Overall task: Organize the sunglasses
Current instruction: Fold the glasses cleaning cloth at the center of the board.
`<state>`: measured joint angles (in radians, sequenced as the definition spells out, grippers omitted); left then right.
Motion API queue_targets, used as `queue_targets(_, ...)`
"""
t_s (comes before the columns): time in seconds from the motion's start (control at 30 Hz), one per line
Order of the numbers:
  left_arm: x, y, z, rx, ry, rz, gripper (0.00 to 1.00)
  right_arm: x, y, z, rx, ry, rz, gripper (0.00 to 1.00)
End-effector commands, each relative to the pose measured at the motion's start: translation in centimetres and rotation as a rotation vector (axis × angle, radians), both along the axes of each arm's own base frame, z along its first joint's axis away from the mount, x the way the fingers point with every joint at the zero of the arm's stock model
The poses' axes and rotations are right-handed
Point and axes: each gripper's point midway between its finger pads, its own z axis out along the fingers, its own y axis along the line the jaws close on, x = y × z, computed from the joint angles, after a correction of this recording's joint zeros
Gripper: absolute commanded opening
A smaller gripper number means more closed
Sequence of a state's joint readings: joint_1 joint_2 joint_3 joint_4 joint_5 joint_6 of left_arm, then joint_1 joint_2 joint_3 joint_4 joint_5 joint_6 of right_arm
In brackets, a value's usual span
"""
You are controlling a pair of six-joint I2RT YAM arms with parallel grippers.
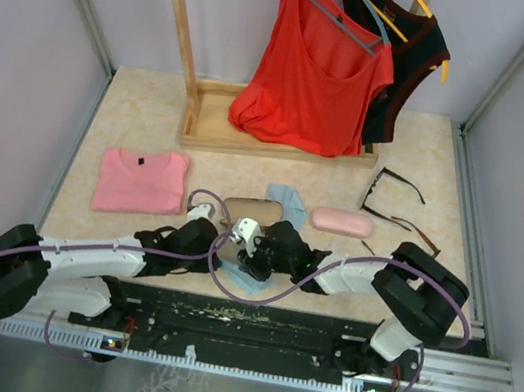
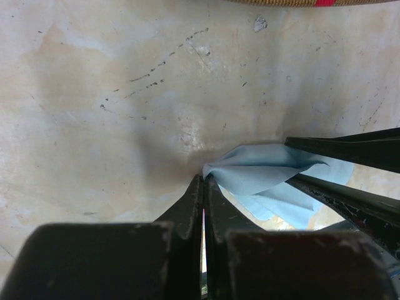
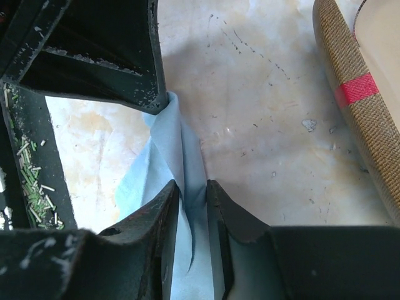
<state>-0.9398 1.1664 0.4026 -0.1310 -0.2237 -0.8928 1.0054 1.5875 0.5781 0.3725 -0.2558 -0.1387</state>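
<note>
The black-framed sunglasses (image 1: 392,186) and the slim reddish-brown pair (image 1: 409,228) lie on the table at the right, far from both grippers. My left gripper (image 1: 225,249) and right gripper (image 1: 250,255) meet at the table's near middle over a light blue cloth (image 1: 237,281). In the left wrist view, my left gripper (image 2: 204,181) is shut on a corner of the cloth (image 2: 269,169). In the right wrist view, my right gripper (image 3: 192,187) is closing on a fold of the cloth (image 3: 181,144). The cloth stretches between the two.
The brown plaid case (image 1: 251,210) lies just beyond the grippers; its side shows in the right wrist view (image 3: 356,94). A pink case (image 1: 341,221) and a second blue cloth (image 1: 288,201) lie beside it. A folded pink shirt (image 1: 141,181) lies left. A wooden rack (image 1: 203,130) with hanging tops stands behind.
</note>
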Motion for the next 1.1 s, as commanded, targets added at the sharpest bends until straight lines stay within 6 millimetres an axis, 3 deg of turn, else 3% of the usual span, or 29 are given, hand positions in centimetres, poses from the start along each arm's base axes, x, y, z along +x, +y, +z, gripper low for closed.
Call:
queue_targets(0.0,-2.7,3.8,-3.3,0.156,0.103,-0.02,0.0,0.9,2.2,2.7,0.084,-0.051,0.017,0.23)
queue_targets(0.07,-2.6,3.7,-3.1,0.149,0.096,-0.021,0.0,0.9,2.3,3.1,0.098,-0.052,0.016,0.2)
queue_targets(0.23,-2.2,3.1,-2.0,0.11,0.06,-0.036,0.01,0.8,2.4,3.9,0.116,-0.051,0.019,0.0)
queue_targets(0.43,-1.1,2.0,1.6,0.009,-0.046,-0.048,0.35,0.5,1.7,5.3,0.132,-0.052,-0.007,0.0)
queue_targets(0.6,-0.3,1.9,5.2,-0.075,-0.171,-0.057,0.54,0.3,0.3,6.9,0.148,-0.052,-0.045,0.0)
queue_targets(0.83,0.1,1.4,8.0,-0.146,-0.283,-0.098,0.63,-0.3,-1.7,7.4,0.11,0.015,-0.082,0.0)
queue_targets(1.07,-0.4,-0.4,9.2,-0.238,-0.318,-0.185,0.61,-0.5,-3.4,7.8,0.114,0.103,-0.134,0.0)
